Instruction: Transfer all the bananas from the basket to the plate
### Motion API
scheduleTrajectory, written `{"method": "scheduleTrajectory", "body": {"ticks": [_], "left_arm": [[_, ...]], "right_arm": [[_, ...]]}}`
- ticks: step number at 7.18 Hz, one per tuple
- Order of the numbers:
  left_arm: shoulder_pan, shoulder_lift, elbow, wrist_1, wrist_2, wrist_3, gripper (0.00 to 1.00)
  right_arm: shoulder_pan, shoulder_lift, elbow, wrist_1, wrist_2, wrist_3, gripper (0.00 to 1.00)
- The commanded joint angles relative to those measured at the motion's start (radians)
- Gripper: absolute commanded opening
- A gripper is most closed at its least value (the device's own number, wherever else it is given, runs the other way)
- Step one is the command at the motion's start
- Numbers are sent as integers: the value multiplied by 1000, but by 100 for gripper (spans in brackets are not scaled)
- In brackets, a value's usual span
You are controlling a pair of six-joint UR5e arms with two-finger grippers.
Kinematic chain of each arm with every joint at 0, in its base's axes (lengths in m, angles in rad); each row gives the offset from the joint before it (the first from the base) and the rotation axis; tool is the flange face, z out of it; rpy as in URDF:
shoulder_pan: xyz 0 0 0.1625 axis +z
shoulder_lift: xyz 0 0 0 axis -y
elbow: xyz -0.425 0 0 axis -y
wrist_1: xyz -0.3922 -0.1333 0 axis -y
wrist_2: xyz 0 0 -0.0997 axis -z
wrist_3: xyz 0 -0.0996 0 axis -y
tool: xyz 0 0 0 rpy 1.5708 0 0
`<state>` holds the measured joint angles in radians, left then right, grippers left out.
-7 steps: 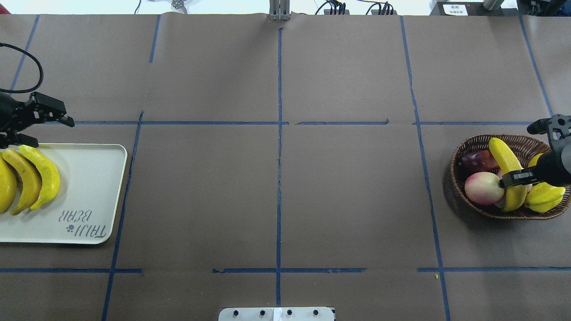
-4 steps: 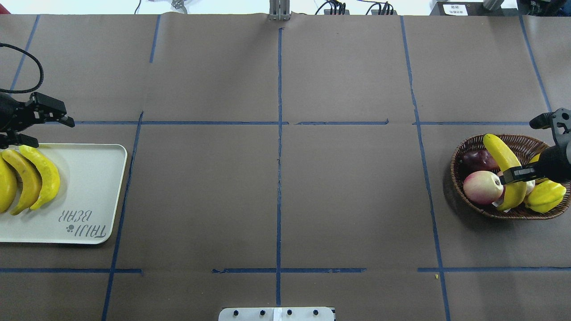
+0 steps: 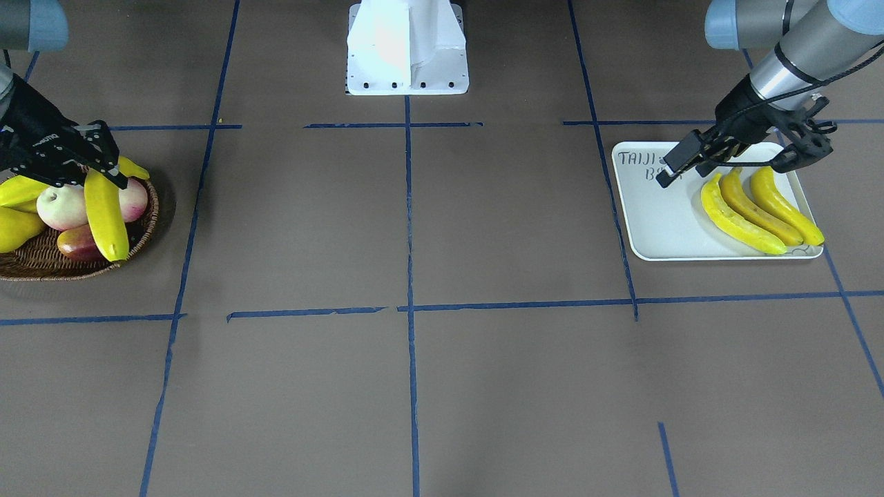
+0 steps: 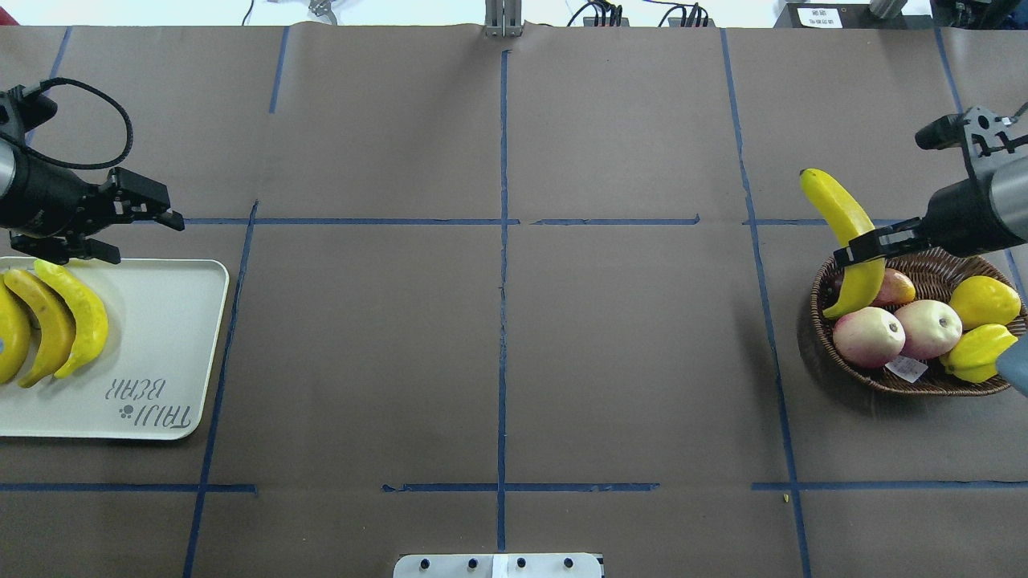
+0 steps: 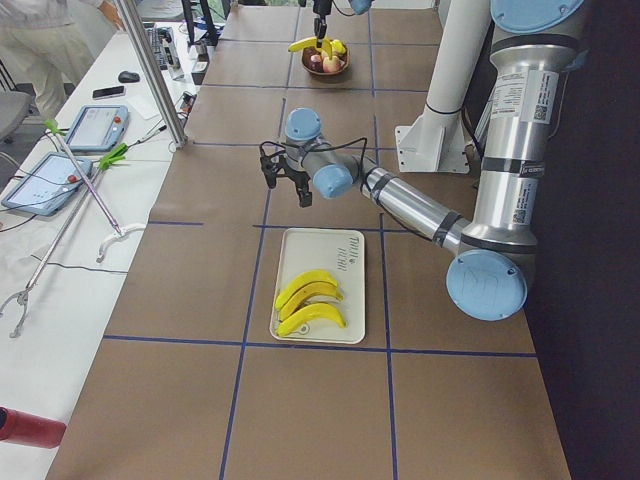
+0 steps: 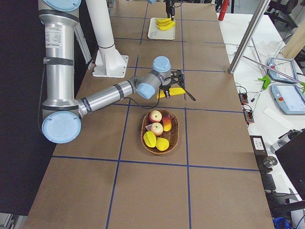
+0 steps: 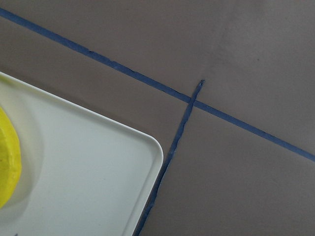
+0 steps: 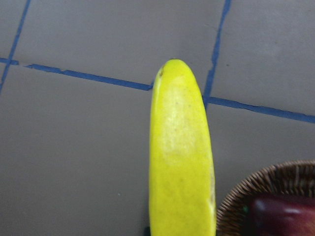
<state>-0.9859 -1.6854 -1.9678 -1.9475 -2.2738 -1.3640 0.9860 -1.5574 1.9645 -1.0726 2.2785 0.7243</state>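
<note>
1. The right gripper has its fingers closed narrowly across the middle of one banana and holds it tilted in the air
2. Seen from overhead, the lower tip of this banana overlaps the far-left rim of the basket. Its upper end reaches out over the tabletop, past one of the blue tape lines
3. The basket sits near the tabletop's right end. In it lie two pink-cream round fruits, two yellow-green fruits and a dark red fruit, all apart from the held banana
4. The plate lies at the opposite end, well apart from the basket, and the overhead view's left edge cuts off its outer side
5. On the plate's outer half, three bananas lie side by side and touching. The half toward the tabletop's middle shows bare cream surface, with the print near its front corner
6. The left gripper has its fingers spread wide with nothing between them. One finger hangs over the plate's far edge near the banana tips, and the other is over the tabletop beyond that edge
7. From the plate's inner edge to the basket's rim runs brown tabletop crossed by tape lines, with the robot's white base at the middle of its near side
</note>
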Motion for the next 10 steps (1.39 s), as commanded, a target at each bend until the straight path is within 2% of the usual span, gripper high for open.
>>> {"method": "scheduleTrajectory", "body": {"ticks": [1,2,3,4,6,8,9,10], "left_arm": [[42,-126,6,-1,0,-151,100],[94,-185,20,-1,20,-221,100],[152,-239,17,-1,125,-227,100],[206,-281,20,-2,167,-234,100],[231,-354,26,-16,169,-326,100],[248,-423,88,-89,187,-488,100],[289,-460,134,-169,260,-560,100],[332,-465,153,-247,357,-616,100]], "right_arm": [[-85,194,-62,6,-36,-8,0],[-125,220,-67,6,-77,4,0],[-166,294,-93,5,-115,3,0],[-206,369,-113,5,-123,30,0],[-303,440,-125,25,-227,144,0],[-372,450,-136,145,-279,273,0],[-413,467,-136,170,-324,314,0],[-432,477,-135,172,-330,355,0]]}}
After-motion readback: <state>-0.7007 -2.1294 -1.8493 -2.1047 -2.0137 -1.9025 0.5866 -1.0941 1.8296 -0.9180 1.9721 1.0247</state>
